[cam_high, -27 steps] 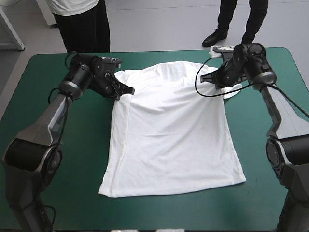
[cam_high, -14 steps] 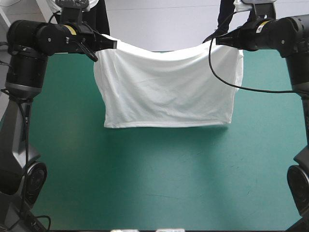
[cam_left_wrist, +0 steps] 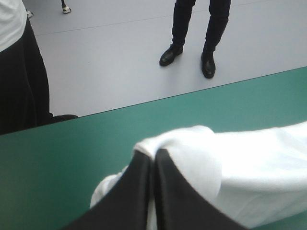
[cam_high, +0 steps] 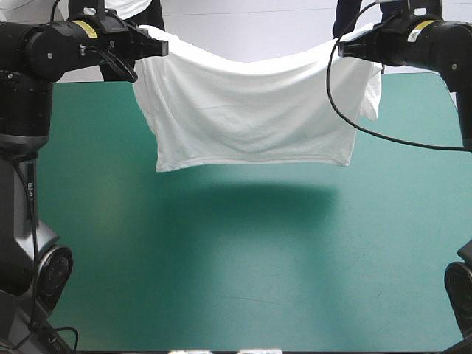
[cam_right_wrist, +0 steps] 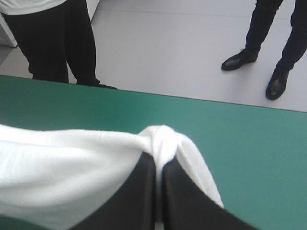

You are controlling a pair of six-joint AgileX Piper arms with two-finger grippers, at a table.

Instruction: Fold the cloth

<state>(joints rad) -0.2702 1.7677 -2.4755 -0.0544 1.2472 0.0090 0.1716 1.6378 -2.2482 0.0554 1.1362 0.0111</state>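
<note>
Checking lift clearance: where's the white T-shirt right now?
High view: the white short-sleeved T-shirt hangs above the teal-green table cover's far half, stretched between the left gripper and the right gripper, each shut on an upper corner.

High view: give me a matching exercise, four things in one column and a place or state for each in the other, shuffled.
Column one:
1. T-shirt
2. left gripper
3. right gripper
4. table

Column two:
A. teal-green, shadowed below the hem
B. shut on the upper corner at the robot's right
C. white, lifted, hanging spread in the air
D. shut on the upper corner at the robot's left

Pairs: 1-C, 2-D, 3-B, 4-A.
</note>
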